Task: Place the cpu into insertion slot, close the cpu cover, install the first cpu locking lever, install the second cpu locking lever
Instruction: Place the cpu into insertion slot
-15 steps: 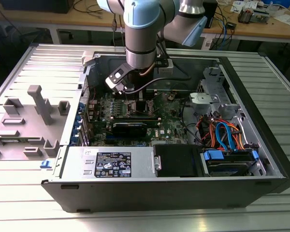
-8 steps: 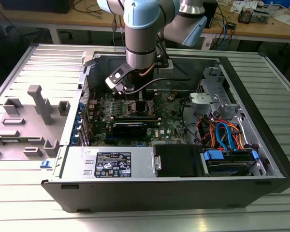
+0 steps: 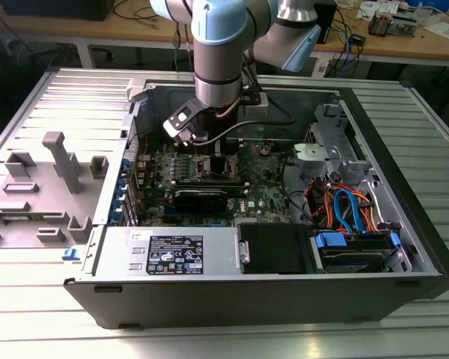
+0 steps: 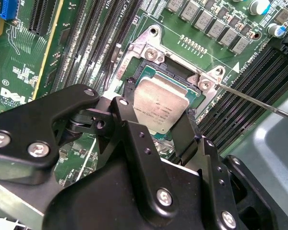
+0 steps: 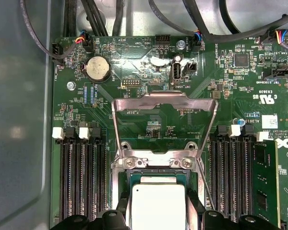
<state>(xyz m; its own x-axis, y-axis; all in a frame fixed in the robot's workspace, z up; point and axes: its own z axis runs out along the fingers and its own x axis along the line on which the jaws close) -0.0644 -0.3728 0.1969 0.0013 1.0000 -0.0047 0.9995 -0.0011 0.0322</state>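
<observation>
The cpu [image 4: 158,106], a flat silver-grey square, sits between my gripper's [image 4: 158,115] two black fingers [image 4: 126,103], which press its opposite edges. It hangs just over the insertion slot [image 4: 150,51], whose dark centre and silvery rim show around it. In the first wrist view the cpu [image 5: 156,203] lies over the insertion slot [image 5: 156,164], and the cpu cover [image 5: 164,99] stands swung open behind it. A thin locking lever [image 4: 259,102] sticks out loose beside the socket. In the exterior view my gripper [image 3: 209,153] reaches down into the open computer case.
Long black memory slots [image 5: 81,182] flank the socket, with one memory stick [image 5: 265,182] seated. A coin battery [image 5: 98,68] and cables lie beyond the cover. A black card [image 3: 200,198], the power supply [image 3: 172,250] and cabled drive bays [image 3: 344,213] crowd the case.
</observation>
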